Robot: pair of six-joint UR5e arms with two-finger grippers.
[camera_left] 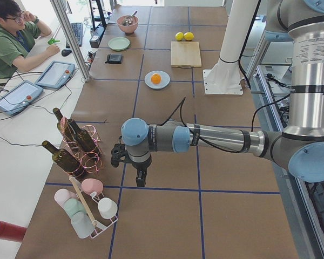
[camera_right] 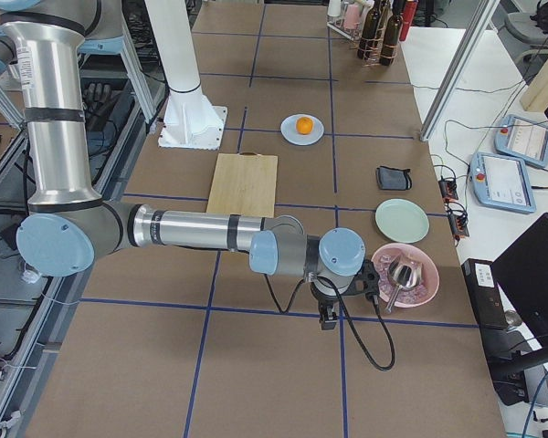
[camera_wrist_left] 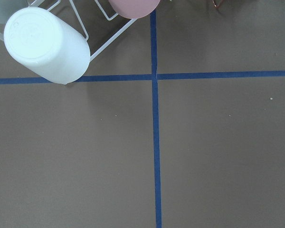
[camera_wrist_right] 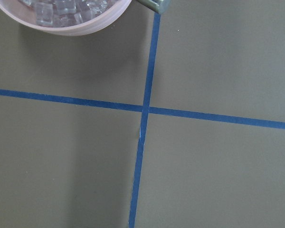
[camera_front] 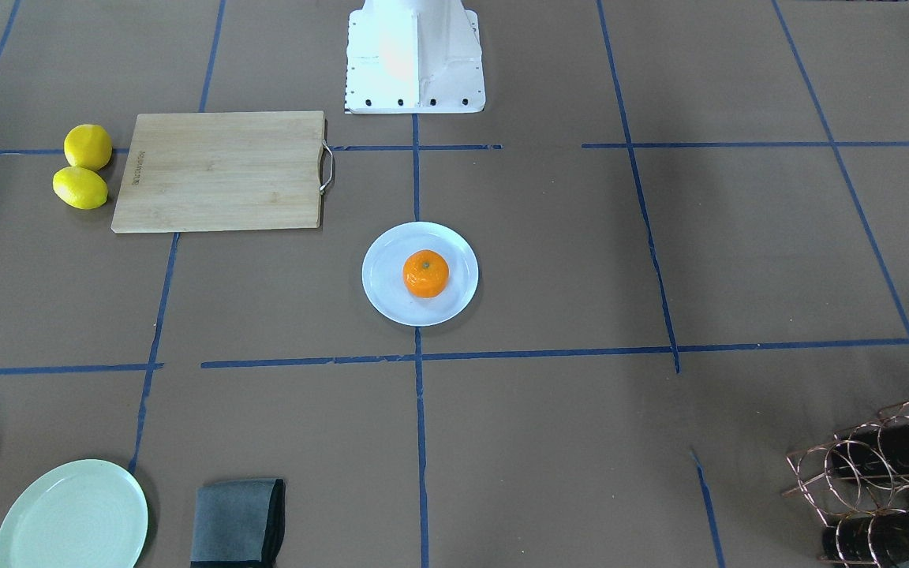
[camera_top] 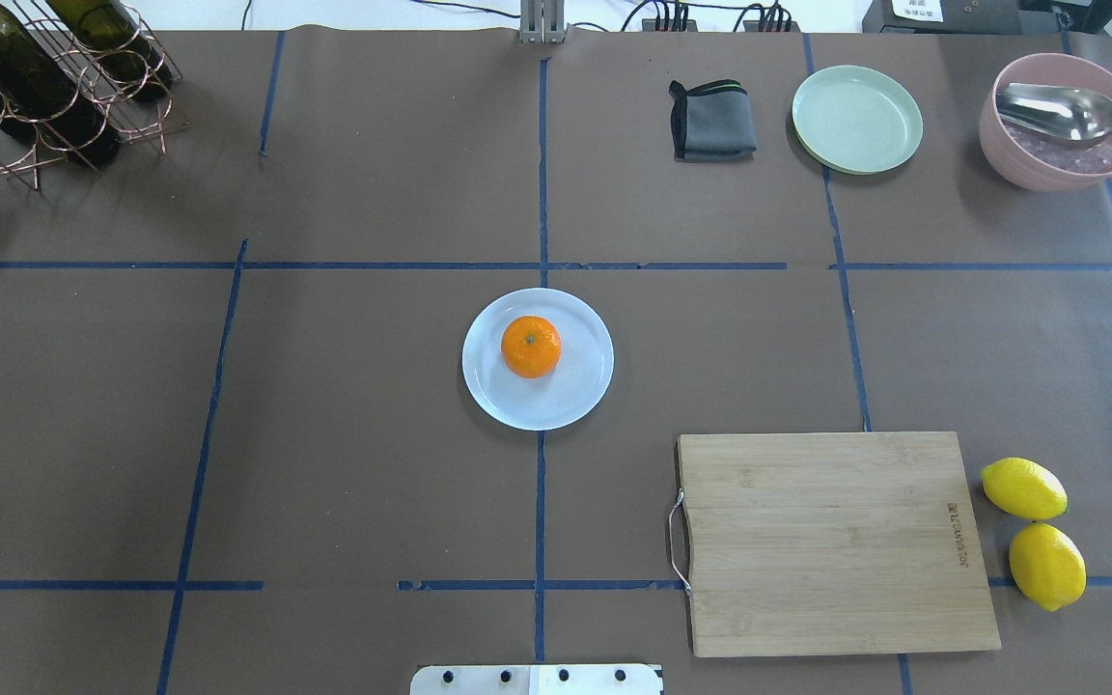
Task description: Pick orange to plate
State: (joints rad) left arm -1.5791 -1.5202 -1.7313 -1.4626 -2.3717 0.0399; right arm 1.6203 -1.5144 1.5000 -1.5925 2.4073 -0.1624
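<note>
The orange [camera_top: 531, 347] rests on the white plate [camera_top: 580, 381] at the middle of the table, a little off the plate's centre; the front-facing view shows the same orange [camera_front: 425, 274] on the plate [camera_front: 382, 278]. Neither gripper is near it. My left gripper [camera_left: 141, 179] hangs over the table's left end beside the bottle rack, seen only in the exterior left view. My right gripper [camera_right: 329, 318] hangs near the pink bowl at the right end, seen only in the exterior right view. Whether either is open or shut I cannot tell. No fingers show in the wrist views.
A wooden cutting board [camera_top: 831, 541] and two lemons [camera_top: 1034, 531] lie on the right. A pale green plate [camera_top: 857, 119], grey cloth [camera_top: 710, 121] and pink bowl [camera_top: 1063, 121] with ice and a spoon stand far right. A bottle rack [camera_top: 44, 87] and cup rack [camera_left: 89, 208] stand left.
</note>
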